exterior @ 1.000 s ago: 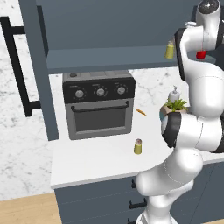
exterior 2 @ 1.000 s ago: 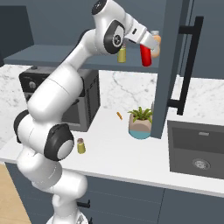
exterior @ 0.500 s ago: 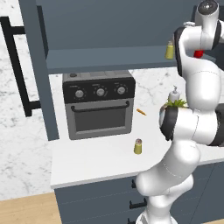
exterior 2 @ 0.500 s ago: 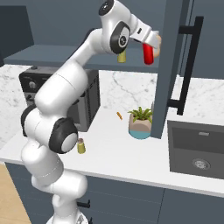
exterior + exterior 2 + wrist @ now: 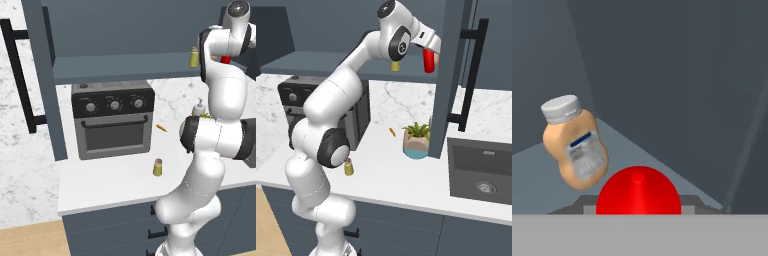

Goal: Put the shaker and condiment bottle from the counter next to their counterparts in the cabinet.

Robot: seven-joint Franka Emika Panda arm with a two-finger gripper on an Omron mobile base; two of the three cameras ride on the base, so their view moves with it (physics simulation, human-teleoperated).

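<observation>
Bottle label (image 5: 586,156) — txt illegible

So the white surface (image 5: 110,187) takes up the lower middle of the left base view, holding a toaster oven (image 5: 112,117), the shaker (image 5: 158,167), a potted plant (image 5: 416,141) and something small and orange (image 5: 161,128). Upper right, the cabinet shelf (image 5: 125,67) carries a matching shaker (image 5: 194,57) and a tan bottle (image 5: 574,142).
</observation>
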